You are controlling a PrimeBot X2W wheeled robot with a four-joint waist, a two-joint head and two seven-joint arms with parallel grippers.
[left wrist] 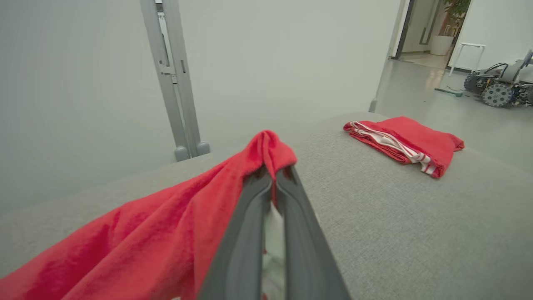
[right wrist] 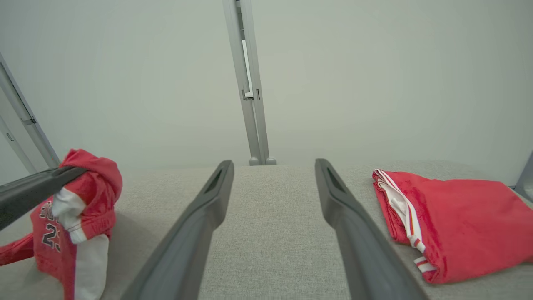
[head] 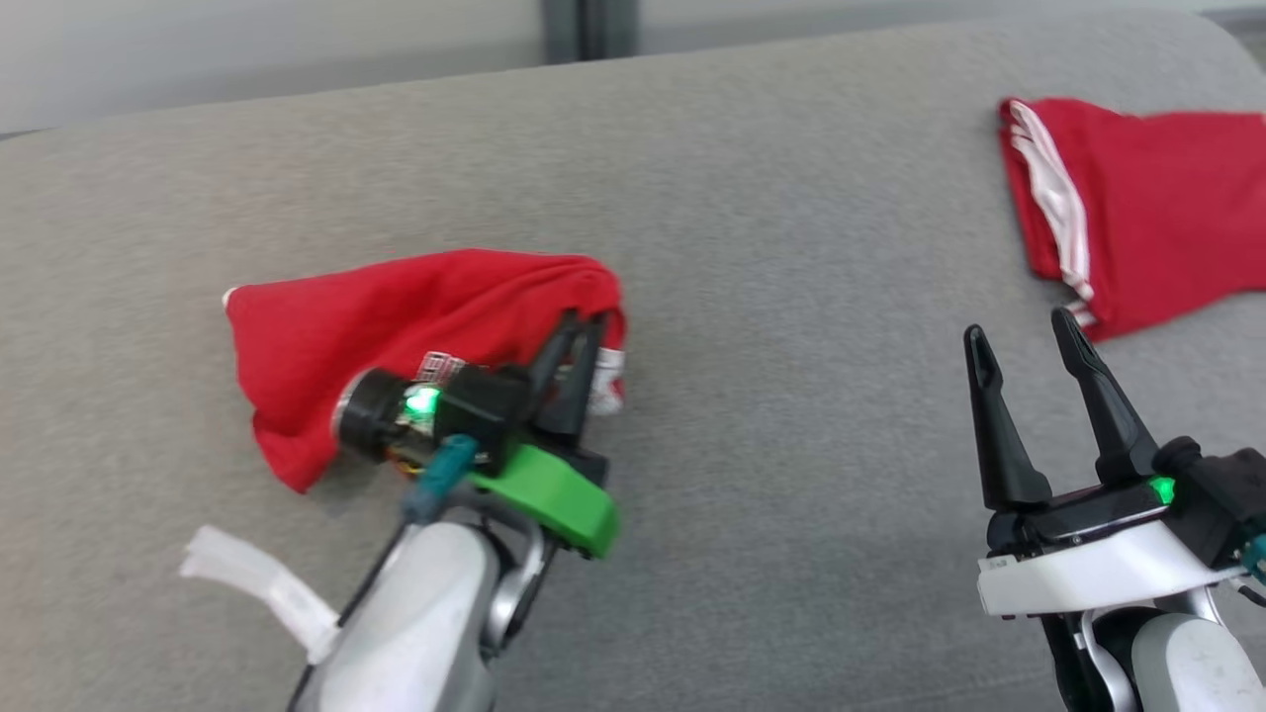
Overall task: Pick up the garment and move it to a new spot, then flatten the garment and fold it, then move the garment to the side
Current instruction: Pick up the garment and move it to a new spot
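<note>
A red garment (head: 396, 316) with white trim and dark lettering hangs bunched from my left gripper (head: 584, 324), which is shut on a fold at its right end. In the left wrist view the cloth (left wrist: 145, 233) drapes left and down from the closed gripper (left wrist: 272, 171), its lower part resting on the grey fabric surface (head: 791, 297). The right wrist view shows the same garment (right wrist: 83, 196) lifted at the far left. My right gripper (head: 1019, 331) stands open and empty at the lower right, above bare grey fabric (right wrist: 273, 163).
A second red garment (head: 1147, 208) with white stripes lies folded at the surface's far right (left wrist: 408, 139) (right wrist: 458, 216). A pale wall with a metal post (right wrist: 250, 83) runs behind the surface. A wheeled machine (left wrist: 499, 87) sits on the floor beyond.
</note>
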